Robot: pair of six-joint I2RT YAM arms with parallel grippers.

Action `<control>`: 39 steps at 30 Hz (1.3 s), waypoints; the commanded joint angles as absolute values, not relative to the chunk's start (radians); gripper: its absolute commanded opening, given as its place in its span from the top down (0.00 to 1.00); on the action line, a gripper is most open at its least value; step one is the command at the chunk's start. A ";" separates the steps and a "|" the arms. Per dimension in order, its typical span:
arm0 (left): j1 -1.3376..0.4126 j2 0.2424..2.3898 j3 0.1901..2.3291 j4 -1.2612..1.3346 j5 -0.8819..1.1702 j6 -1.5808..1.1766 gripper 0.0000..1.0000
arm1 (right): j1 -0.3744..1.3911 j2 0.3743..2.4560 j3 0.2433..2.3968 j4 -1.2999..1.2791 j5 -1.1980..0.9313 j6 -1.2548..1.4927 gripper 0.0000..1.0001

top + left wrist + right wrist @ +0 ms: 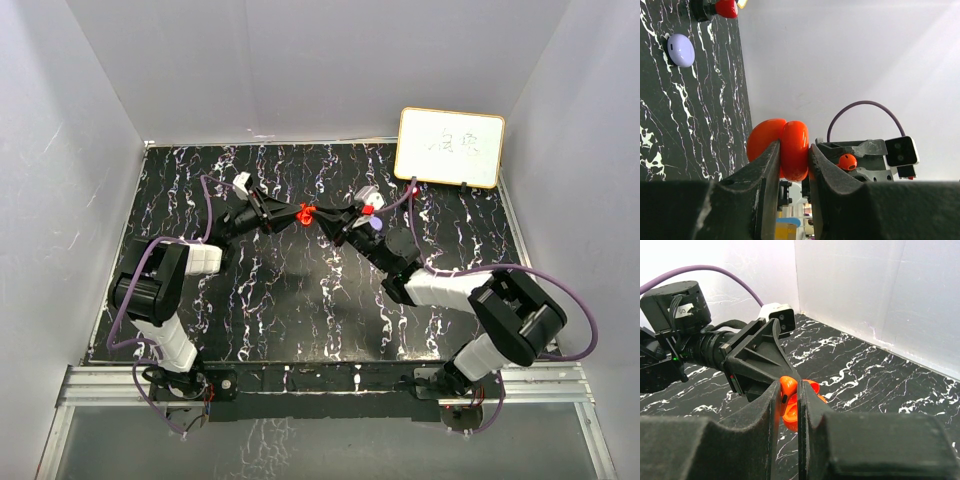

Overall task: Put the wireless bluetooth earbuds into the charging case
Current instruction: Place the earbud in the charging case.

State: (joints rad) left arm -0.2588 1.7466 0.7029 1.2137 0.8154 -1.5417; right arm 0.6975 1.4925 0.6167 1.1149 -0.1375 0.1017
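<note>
Both arms reach in from the near edge and meet above mid-table. The left gripper [794,155] is clamped on the red charging case [771,137], which is held off the surface; its fingers hide the case's lower part, so the inside cannot be seen. Facing it, the right gripper [788,392] is pinched nearly closed on a red earbud [786,390], just beside the case; contact cannot be judged. Beyond, a pale purple case [681,50] lies on the table [280,300], black with white veining. A red object [726,7] is cut off by the frame. A whiteboard [450,147] with illegible marks leans against the white walls [300,60].
</note>
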 commanded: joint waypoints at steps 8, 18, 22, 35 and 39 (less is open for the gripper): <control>-0.275 1.712 0.731 1.231 0.834 -1.536 1.00 | 0.693 1.543 0.571 1.394 -0.208 -0.015 1.00; -0.287 1.704 0.733 1.215 0.842 -1.537 1.00 | 0.694 1.576 0.563 1.449 -0.243 -0.047 1.00; -0.291 1.700 0.729 1.222 0.846 -1.548 1.00 | 0.694 1.584 0.559 1.458 -0.247 -0.063 1.00; -0.295 1.688 0.729 1.229 0.866 -1.571 1.00 | 0.693 1.626 0.533 1.528 -0.270 -0.098 1.00; -0.297 1.691 0.726 1.249 0.876 -1.587 1.00 | 0.693 1.641 0.523 1.571 -0.291 -0.123 1.00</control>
